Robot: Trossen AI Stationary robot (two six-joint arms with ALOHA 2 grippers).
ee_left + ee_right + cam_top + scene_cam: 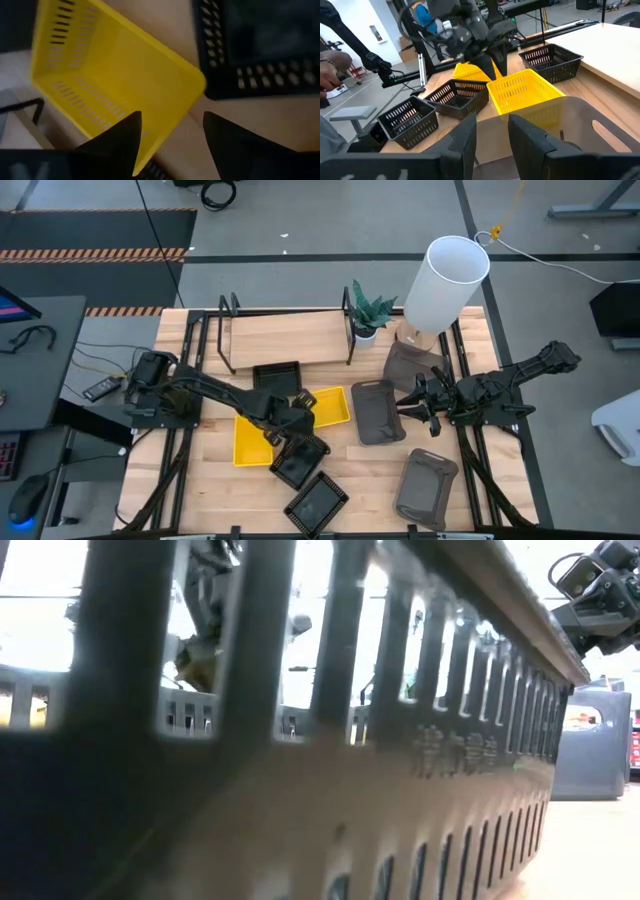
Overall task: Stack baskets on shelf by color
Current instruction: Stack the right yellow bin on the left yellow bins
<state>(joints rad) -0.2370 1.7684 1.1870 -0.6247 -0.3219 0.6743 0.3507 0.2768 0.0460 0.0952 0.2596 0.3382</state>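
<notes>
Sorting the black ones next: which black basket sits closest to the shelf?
The black basket just below the shelf; the other two lie near the table's front edge.

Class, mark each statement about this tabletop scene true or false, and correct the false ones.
1. No basket sits on the shelf yet. True.
2. Three black baskets lie on the tabletop. True.
3. The left gripper is shut on a black basket. False: it is open, just above a yellow basket.
4. The white lamp shade stands at the table's left edge. False: it stands near the far right corner, beside the small plant.
5. The right gripper is at the edge of a grey basket. True.
</notes>
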